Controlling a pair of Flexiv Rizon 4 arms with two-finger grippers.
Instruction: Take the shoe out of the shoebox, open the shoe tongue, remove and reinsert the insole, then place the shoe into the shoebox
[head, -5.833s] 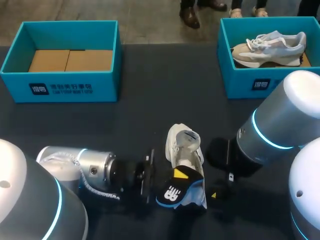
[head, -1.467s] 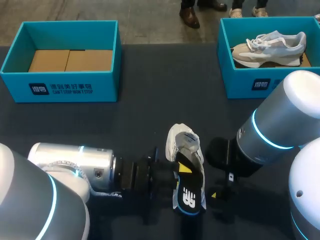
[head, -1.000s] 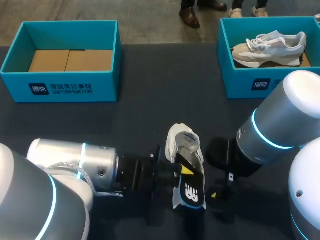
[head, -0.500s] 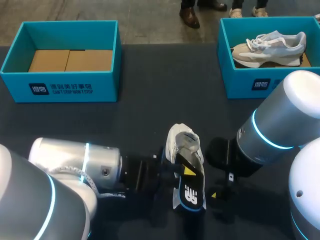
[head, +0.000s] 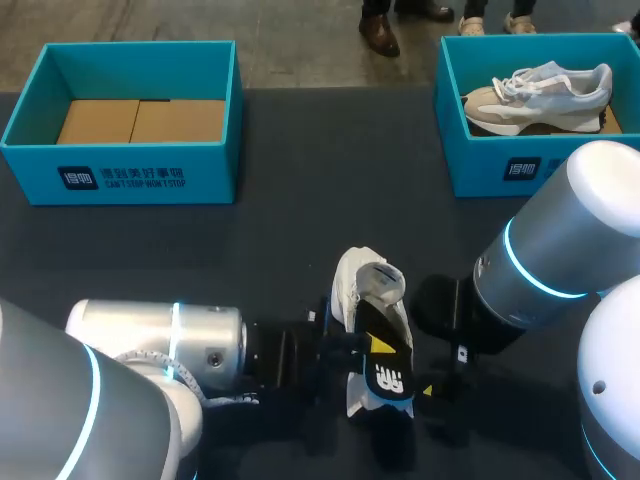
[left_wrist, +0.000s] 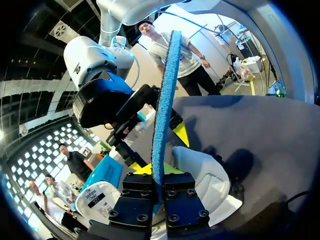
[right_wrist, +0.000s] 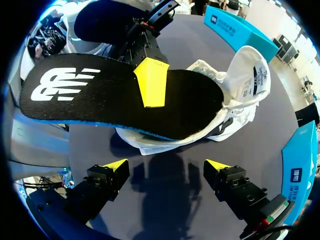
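A white shoe (head: 362, 292) lies on the dark table near its front edge, opening upward; the right wrist view shows the same shoe (right_wrist: 239, 82) ahead of my right gripper. The black insole (head: 388, 375), blue underneath, has its toe end at the shoe's opening and its heel end raised. My left gripper (head: 378, 347) is shut on that insole (left_wrist: 164, 100), seen edge-on between its fingers. One yellow fingertip (right_wrist: 152, 82) presses on the insole's black face (right_wrist: 100, 92). My right gripper (right_wrist: 166, 167) stands open just right of the shoe, holding nothing.
An empty teal shoebox (head: 40, 165) stands at the back left. A second teal shoebox (head: 470, 170) at the back right holds a grey and white sneaker (head: 540, 92). My right arm (head: 550, 260) crosses the table's right side.
My left arm has pushed further right toward the shoe, carrying the insole a little right. Its fingers have stayed shut on the insole. The right arm has not moved.
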